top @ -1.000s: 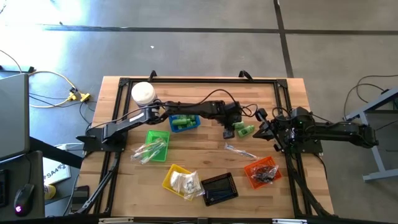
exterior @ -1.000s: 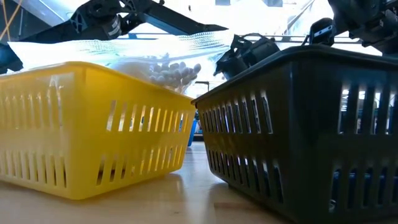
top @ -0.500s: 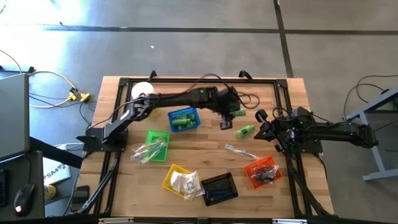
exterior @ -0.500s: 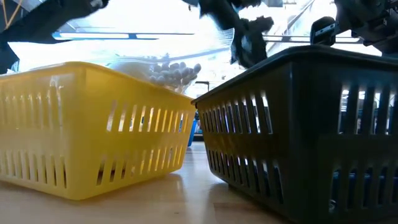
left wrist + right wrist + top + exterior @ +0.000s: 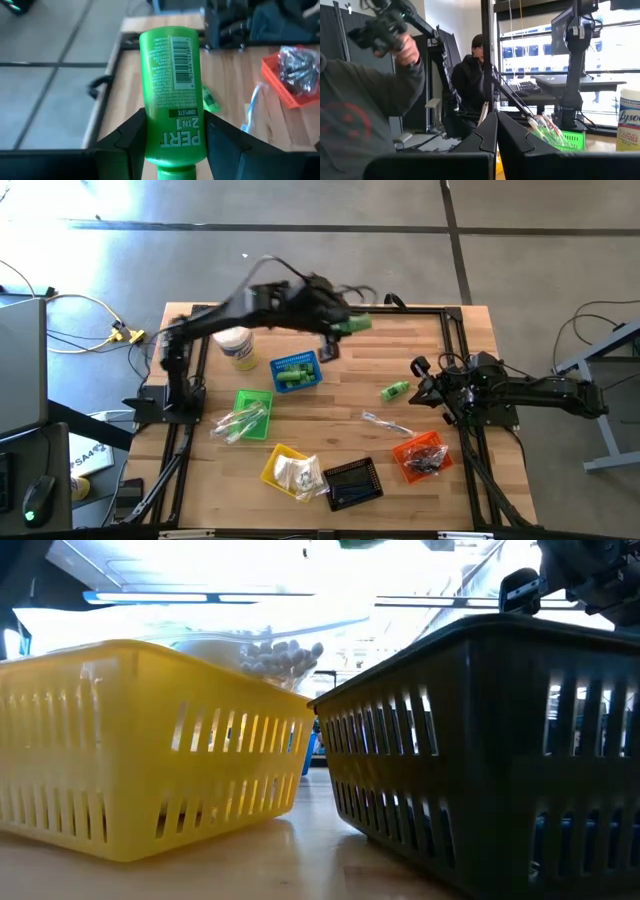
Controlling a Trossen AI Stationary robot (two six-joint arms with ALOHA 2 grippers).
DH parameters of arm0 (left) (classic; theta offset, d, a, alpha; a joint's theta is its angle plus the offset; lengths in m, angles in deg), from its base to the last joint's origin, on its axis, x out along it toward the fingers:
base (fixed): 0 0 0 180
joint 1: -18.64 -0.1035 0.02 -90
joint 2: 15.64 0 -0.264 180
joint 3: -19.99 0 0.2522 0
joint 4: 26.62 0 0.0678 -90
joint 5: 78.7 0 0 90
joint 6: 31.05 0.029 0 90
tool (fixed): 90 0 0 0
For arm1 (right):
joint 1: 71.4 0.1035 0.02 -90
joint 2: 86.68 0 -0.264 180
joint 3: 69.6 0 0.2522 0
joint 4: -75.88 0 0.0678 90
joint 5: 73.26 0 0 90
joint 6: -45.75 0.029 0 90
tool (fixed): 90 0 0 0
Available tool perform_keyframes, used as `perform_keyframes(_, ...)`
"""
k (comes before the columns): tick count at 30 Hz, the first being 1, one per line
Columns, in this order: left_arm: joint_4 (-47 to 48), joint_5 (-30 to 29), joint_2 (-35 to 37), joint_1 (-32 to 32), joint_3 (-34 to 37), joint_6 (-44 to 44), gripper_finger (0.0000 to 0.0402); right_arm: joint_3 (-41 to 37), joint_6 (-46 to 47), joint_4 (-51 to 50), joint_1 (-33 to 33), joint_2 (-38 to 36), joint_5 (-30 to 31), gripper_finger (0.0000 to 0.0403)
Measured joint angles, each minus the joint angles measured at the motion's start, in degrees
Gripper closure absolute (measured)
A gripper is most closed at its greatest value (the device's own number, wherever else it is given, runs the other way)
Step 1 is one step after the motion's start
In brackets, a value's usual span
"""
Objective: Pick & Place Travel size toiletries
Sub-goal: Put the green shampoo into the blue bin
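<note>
My left gripper [image 5: 338, 332] is raised over the table's far side, beyond the blue basket [image 5: 296, 372], and is shut on a small bright green bottle [image 5: 172, 85] labelled PERT 2in1. A second green bottle [image 5: 394, 391] lies on its side on the wood, with a clear sachet [image 5: 385, 421] nearer the front. More green bottles lie in the blue basket. My right gripper [image 5: 496, 131] is shut and waits at the table's right edge [image 5: 440, 392]. The low view shows only a green scrap of the held bottle [image 5: 360, 543] at its upper rim. My left gripper pinches the green bottle between its two fingers [image 5: 131, 137], on the lower body just above the cap end [image 5: 175, 150]. The bottle lies along the fingers and sticks out past their tips. It is lifted clear, high above the table.
A green basket [image 5: 252, 412] holds clear sachets, a yellow basket [image 5: 290, 470] white packets, an orange basket [image 5: 420, 455] dark pieces, and a black basket [image 5: 352, 482] stands near the front edge. The white-lidded jar [image 5: 233, 345] stands far left. People stand beyond the table in the right wrist view.
My left gripper has risen from two green bottles right of the table's middle and swung up toward the far-left, carrying one bottle lifted clear. The other bottle has stayed on the wood.
</note>
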Motion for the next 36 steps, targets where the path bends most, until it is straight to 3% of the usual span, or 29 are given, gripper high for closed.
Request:
perform_keyframes(13,8.87,-9.72,17.15,0.02,0.29,-2.19,0.0251,0.0,-0.07,-0.49,-0.01,0.02,0.12,0.04)
perform_keyframes(18,7.77,-12.74,25.99,0.01,5.95,-2.6,0.0251,0.0,-0.2,-0.4,-0.02,0.0,0.33,0.04)
perform_keyframes(21,6.26,-15.01,32.28,0.0,14.3,-3.85,0.0251,0.0,-0.22,-0.23,-0.02,-0.08,0.52,0.04)
perform_keyframes(25,-0.34,-15.31,42.71,0.04,30.64,-6.34,0.0252,0.0,-0.25,0.03,0.0,-0.09,1.13,0.04)
perform_keyframes(31,-17.21,-14.21,59.75,0.07,58.9,-12.45,0.0242,0.0,-0.63,-0.33,0.0,-0.09,1.63,0.04)
perform_keyframes(36,-27.52,-11.6,68.72,0.07,77.86,-18.51,0.0245,0.0,-1.65,-0.68,-0.02,-0.09,2.05,0.04)
